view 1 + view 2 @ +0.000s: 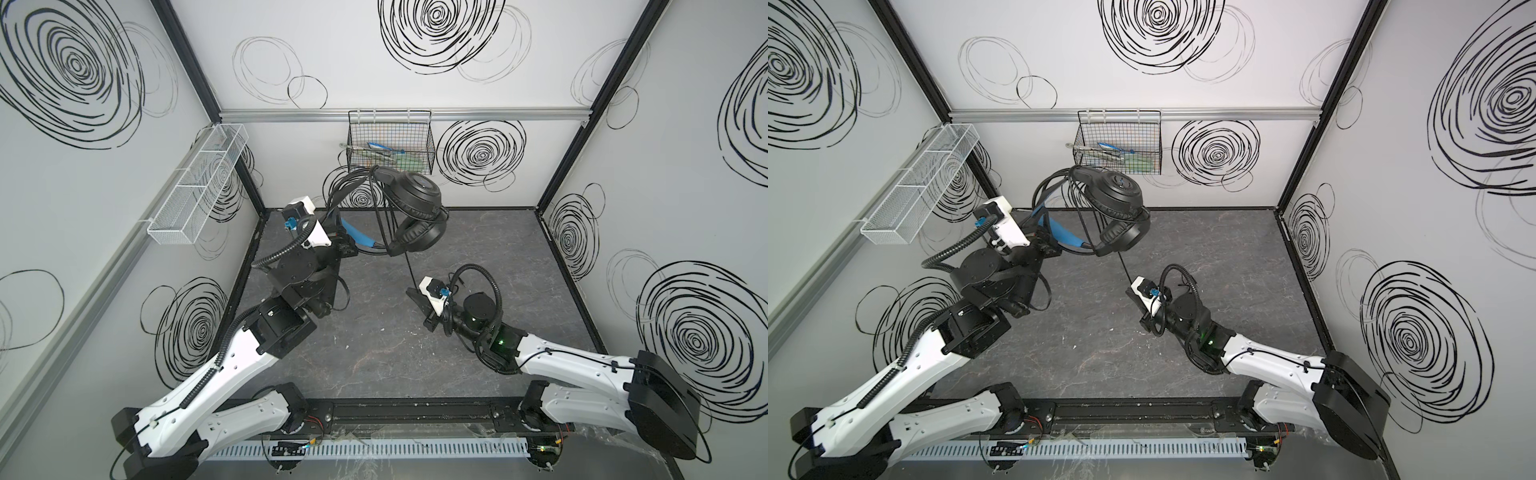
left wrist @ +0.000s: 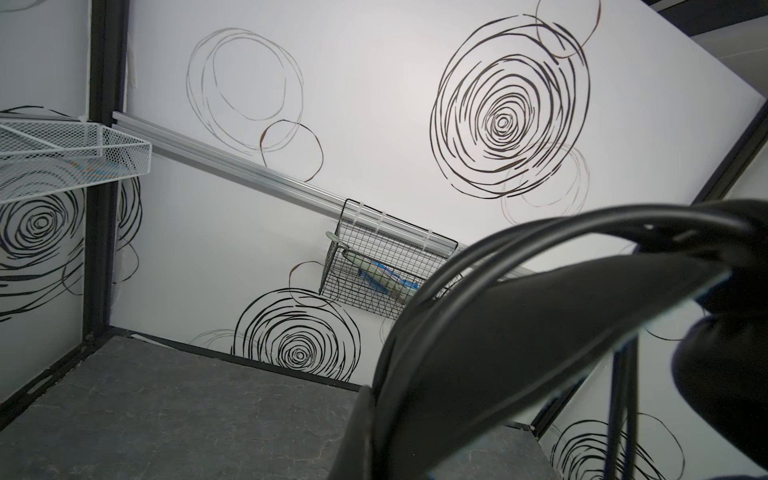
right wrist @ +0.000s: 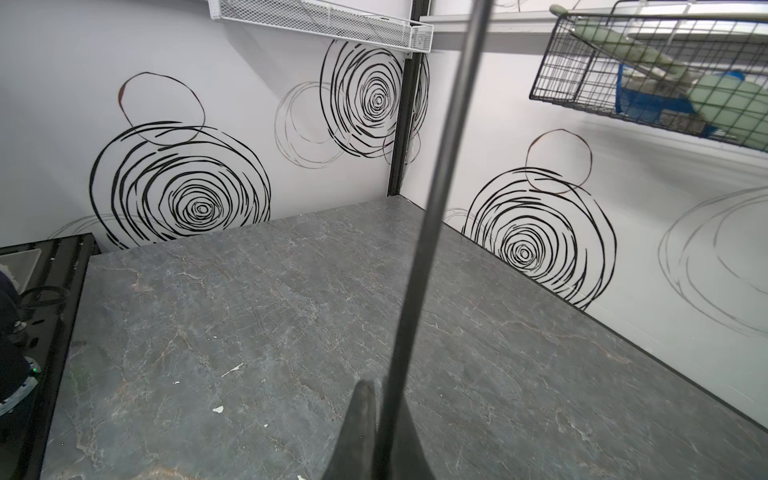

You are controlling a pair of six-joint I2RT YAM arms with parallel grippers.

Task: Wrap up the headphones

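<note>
The black headphones (image 1: 415, 195) (image 1: 1115, 192) hang in the air above the back of the table, one earcup over the other. My left gripper (image 1: 347, 246) (image 1: 1051, 245) is shut on their headband beside the blue strap (image 1: 358, 237); in the left wrist view the headband (image 2: 540, 332) fills the space at the gripper (image 2: 374, 401). Loops of thin black cable (image 1: 380, 208) lie over the band. One strand (image 1: 409, 266) (image 1: 1123, 266) runs taut down to my right gripper (image 1: 411, 291) (image 1: 1130, 291), which is shut on the cable (image 3: 440, 187) at its fingertips (image 3: 382, 388).
A black wire basket (image 1: 390, 143) with tools hangs on the back wall just behind the headphones. A white mesh basket (image 1: 199, 183) is mounted on the left wall. The dark grey table (image 1: 374, 345) carries a few white specks. Patterned walls close three sides.
</note>
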